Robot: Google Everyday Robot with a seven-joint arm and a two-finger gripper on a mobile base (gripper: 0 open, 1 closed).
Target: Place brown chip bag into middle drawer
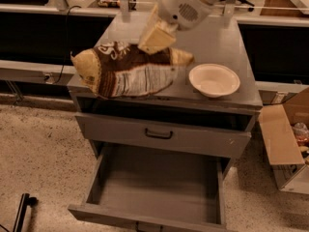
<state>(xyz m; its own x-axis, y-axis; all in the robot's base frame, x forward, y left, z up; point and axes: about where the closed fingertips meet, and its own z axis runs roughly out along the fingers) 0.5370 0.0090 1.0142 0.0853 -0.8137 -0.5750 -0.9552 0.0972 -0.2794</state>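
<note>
The gripper point(155, 40), upper centre of the frame, is clamped on the top edge of the brown chip bag point(126, 74). The bag is crinkled, dark brown with tan ends and a whitish panel. It hangs centre left, above the front left of the cabinet top.

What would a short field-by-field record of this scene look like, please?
held item: brown chip bag, hanging over the front left of the cabinet top
arm end: gripper, clamped on the bag's upper edge
target: middle drawer, pulled open, floor bare
above target: drawer with black handle, pushed in
on top: white bowl, right of the bag
floor, right: cardboard box
</note>
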